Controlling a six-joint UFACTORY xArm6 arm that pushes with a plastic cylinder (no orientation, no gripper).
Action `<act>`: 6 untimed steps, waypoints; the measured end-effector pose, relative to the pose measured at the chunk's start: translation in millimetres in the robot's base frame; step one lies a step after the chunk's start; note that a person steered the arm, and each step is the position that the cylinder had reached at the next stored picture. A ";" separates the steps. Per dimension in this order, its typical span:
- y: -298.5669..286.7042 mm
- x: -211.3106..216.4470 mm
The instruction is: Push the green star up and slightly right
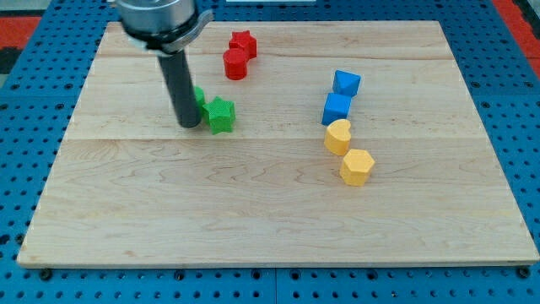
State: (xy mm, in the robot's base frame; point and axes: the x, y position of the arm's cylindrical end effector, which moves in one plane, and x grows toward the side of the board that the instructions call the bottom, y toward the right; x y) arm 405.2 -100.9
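The green star (pixel 221 115) lies on the wooden board (pixel 270 203) in the upper left part of the view. A second green block (pixel 198 100) sits just up and left of it, mostly hidden behind the rod, so its shape cannot be made out. My tip (pixel 189 125) rests on the board right next to the star's left side, at or very near touching it.
A red star (pixel 244 43) and a red cylinder (pixel 235 63) sit close together above the green star. At the right, two blue blocks (pixel 346 83) (pixel 336 109) stand above a yellow heart-like block (pixel 337 137) and a yellow hexagon (pixel 357 166).
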 end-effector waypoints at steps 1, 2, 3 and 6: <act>55.9 -2.4; 30.8 19.4; 86.9 19.4; 102.9 -59.6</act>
